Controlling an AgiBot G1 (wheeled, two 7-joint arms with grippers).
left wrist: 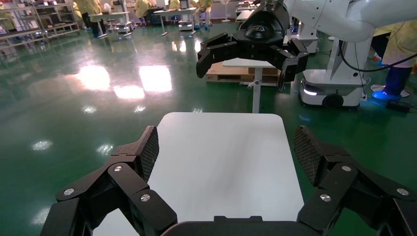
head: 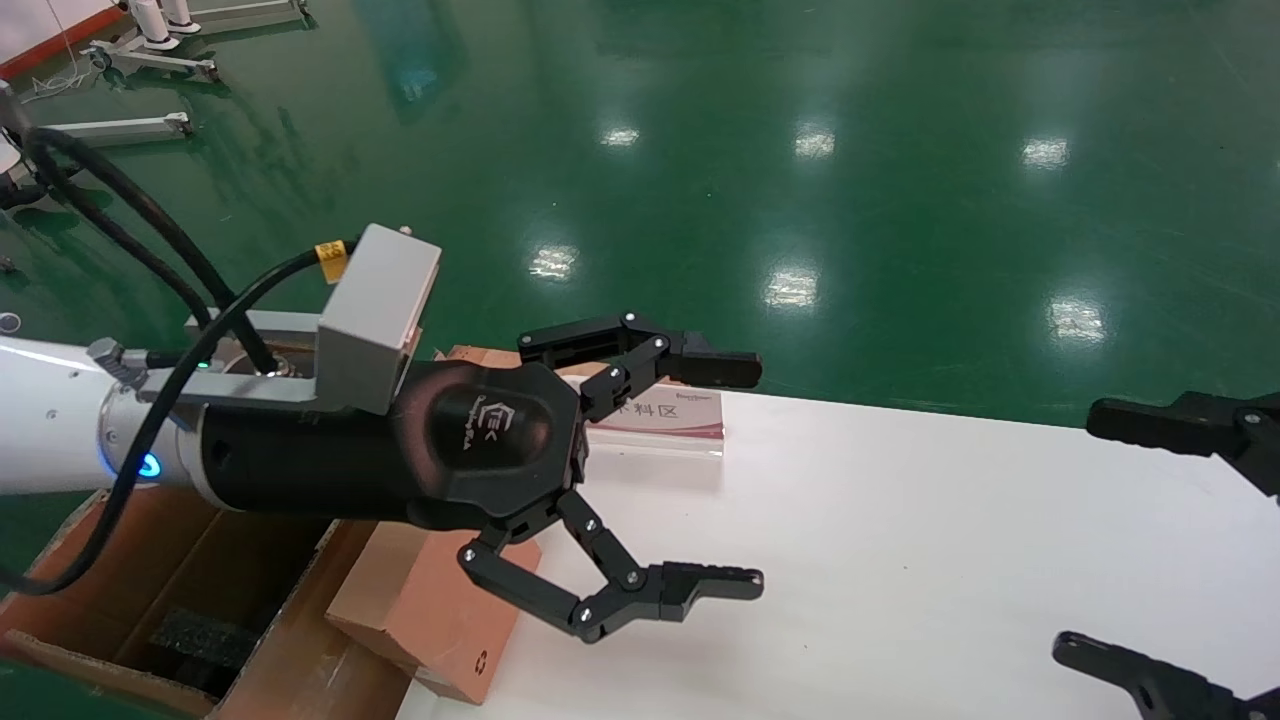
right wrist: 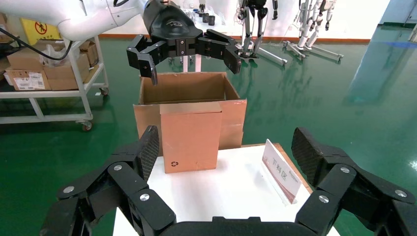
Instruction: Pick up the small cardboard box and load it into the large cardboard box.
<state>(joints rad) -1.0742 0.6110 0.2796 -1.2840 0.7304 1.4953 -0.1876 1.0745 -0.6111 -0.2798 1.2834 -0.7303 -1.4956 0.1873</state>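
Note:
The small cardboard box (head: 430,610) is plain brown with a black recycling mark. It rests at the left edge of the white table (head: 900,550), against the large cardboard box (head: 120,600), which stands open on the floor with black foam (head: 205,640) at its bottom. My left gripper (head: 745,475) hovers above the small box, open and empty, its fingers pointing over the table. My right gripper (head: 1085,535) is open and empty at the table's right side. In the right wrist view the small box (right wrist: 191,135) stands in front of the large box (right wrist: 187,88), with the left gripper (right wrist: 184,46) above them.
A small upright sign (head: 665,415) stands at the table's far edge, also in the right wrist view (right wrist: 281,169). Green floor surrounds the table. The left wrist view shows the bare table top (left wrist: 221,162) and the right gripper (left wrist: 251,49) beyond it.

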